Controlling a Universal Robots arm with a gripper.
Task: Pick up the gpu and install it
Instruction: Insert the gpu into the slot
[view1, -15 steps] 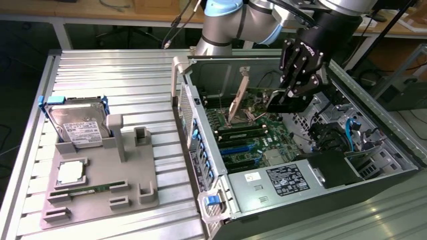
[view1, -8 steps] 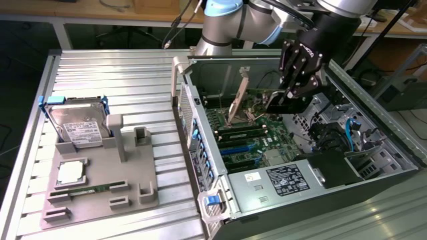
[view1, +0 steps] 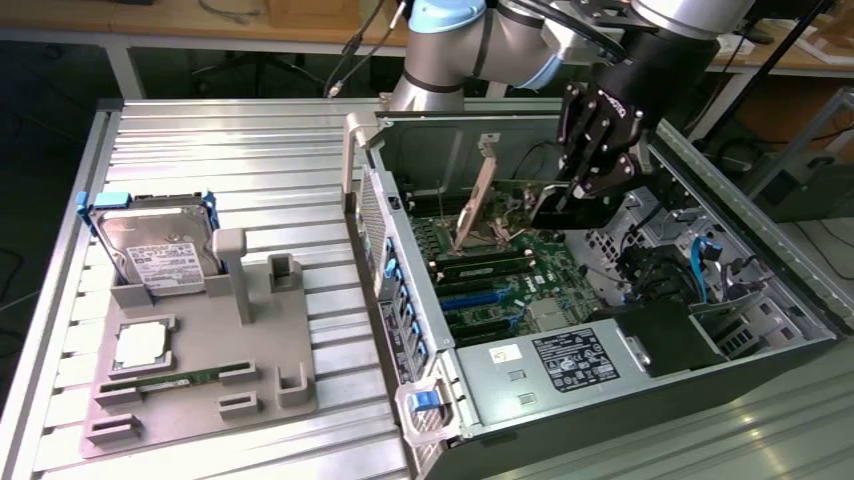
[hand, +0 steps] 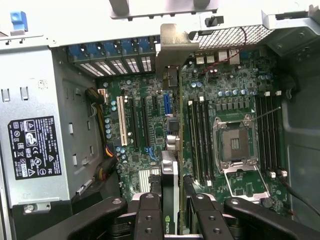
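While clamped between the fingers of the gripper (hand: 172, 202), the gpu (hand: 170, 167) is edge-on above the motherboard (hand: 235, 95) inside the open case (view1: 787, 300). It is a thin brownish-tan board with a silvery end bracket.

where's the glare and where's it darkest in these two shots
exterior view: the table gleams palest at the exterior view's left, and the case is deep in shadow around its cables; wrist view: the case's bare metal rim is washed near white, the gpu bracket catches light, and the gripper shut on it is dark
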